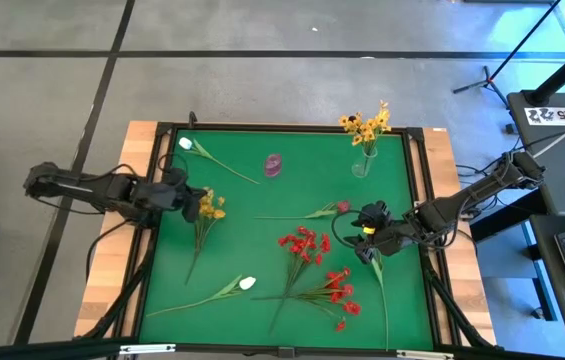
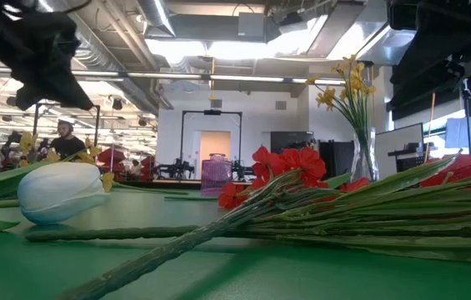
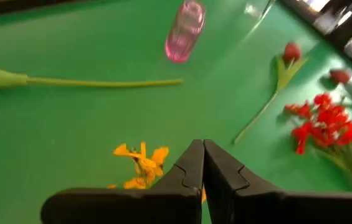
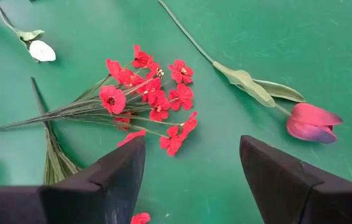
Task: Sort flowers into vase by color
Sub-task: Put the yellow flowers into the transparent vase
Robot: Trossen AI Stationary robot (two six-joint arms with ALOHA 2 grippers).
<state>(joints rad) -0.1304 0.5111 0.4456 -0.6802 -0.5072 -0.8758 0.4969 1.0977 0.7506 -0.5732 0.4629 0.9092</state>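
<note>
My left gripper (image 1: 192,197) (image 3: 203,148) is shut and hovers at the table's left over the blossoms of a yellow-orange spray (image 1: 209,207) (image 3: 139,163) that lies flat on the green mat. My right gripper (image 1: 367,232) (image 4: 191,146) stands open at the right, above the mat, with nothing between its fingers. Beyond it lie a red spray (image 4: 147,93) (image 1: 302,243) and a dark pink tulip (image 4: 311,122) (image 1: 342,207). A second red spray (image 1: 340,290) lies nearer the front. White tulips lie at the far left (image 1: 187,143) and front left (image 1: 247,284) (image 2: 60,192).
A clear vase (image 1: 362,163) (image 2: 362,162) at the far right holds yellow flowers upright. A pink vase (image 1: 273,165) (image 3: 185,31) stands on the mat at the far middle. A loose green stem (image 1: 379,295) runs from under my right gripper toward the front edge.
</note>
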